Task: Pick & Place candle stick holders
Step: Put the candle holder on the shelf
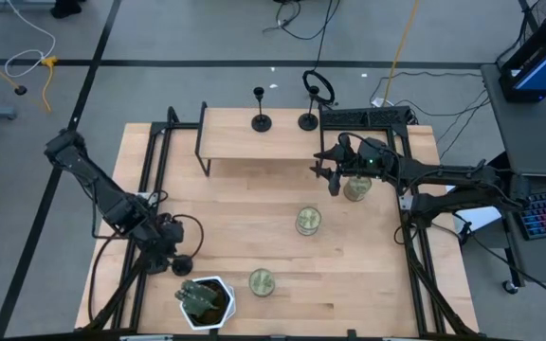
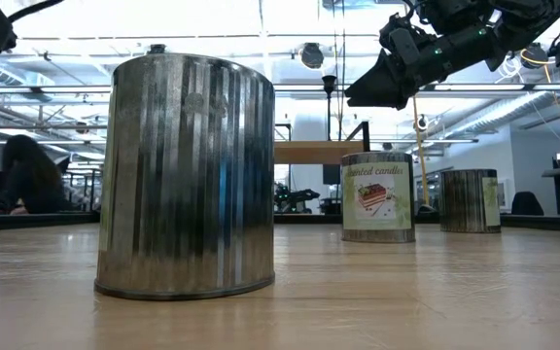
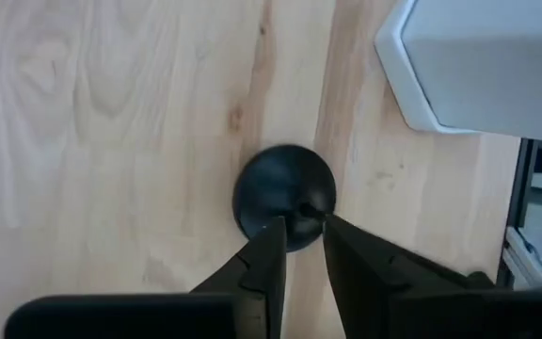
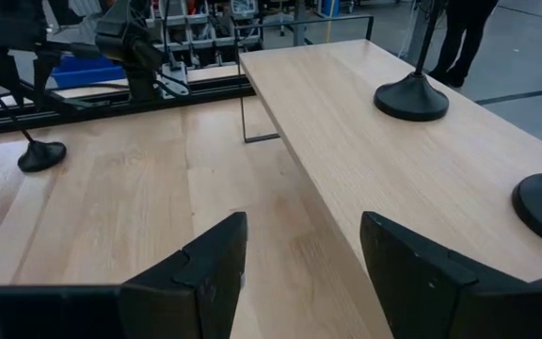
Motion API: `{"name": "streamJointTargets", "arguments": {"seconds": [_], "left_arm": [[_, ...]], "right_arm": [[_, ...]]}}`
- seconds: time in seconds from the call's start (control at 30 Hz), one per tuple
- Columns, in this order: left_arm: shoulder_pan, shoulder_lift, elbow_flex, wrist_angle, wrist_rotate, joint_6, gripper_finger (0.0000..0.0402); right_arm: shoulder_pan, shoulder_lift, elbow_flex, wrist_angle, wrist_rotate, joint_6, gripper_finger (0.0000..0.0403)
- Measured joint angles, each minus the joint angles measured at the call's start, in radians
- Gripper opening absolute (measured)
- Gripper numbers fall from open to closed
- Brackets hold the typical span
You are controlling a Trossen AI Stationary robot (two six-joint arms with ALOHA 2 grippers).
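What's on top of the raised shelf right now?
Two black holders stand on the shelf. The right tool, open, hovers beside it. Underneath is hidden.

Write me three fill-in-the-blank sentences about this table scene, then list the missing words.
1. The raised wooden shelf carries ____ black candle holders.
2. The left gripper is close to a candle holder beside the white ____.
3. The right gripper, near the shelf, is ____.

Missing words: two; pot; open
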Motion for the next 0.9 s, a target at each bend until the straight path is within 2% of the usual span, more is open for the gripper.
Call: {"name": "streamJointTargets", "arguments": {"seconds": [0.33,0.53,0.67,0.8,0.9], "left_arm": [[-0.102,0.071,0.0,0.004,0.0,-0.066,0.0077],[-0.19,0.124,0.0,0.056,-0.007,-0.006,0.0076],[-0.233,0.158,0.0,0.113,-0.1,0.025,0.0076],[-0.255,0.192,0.0,0.105,-0.224,-0.026,0.0076],[-0.264,0.208,0.003,0.109,-0.245,-0.041,0.0076]], "right_arm": [[0.0,0.0,0.0,0.0,-0.001,0.003,0.0201],[0.0,0.0,0.0,0.0,-0.001,0.003,0.0201],[0.0,0.0,0.0,0.0,-0.001,0.003,0.0201],[0.0,0.0,0.0,0.0,-0.001,0.004,0.0201],[0.0,0.0,0.0,0.0,-0.001,0.003,0.0201]]}}
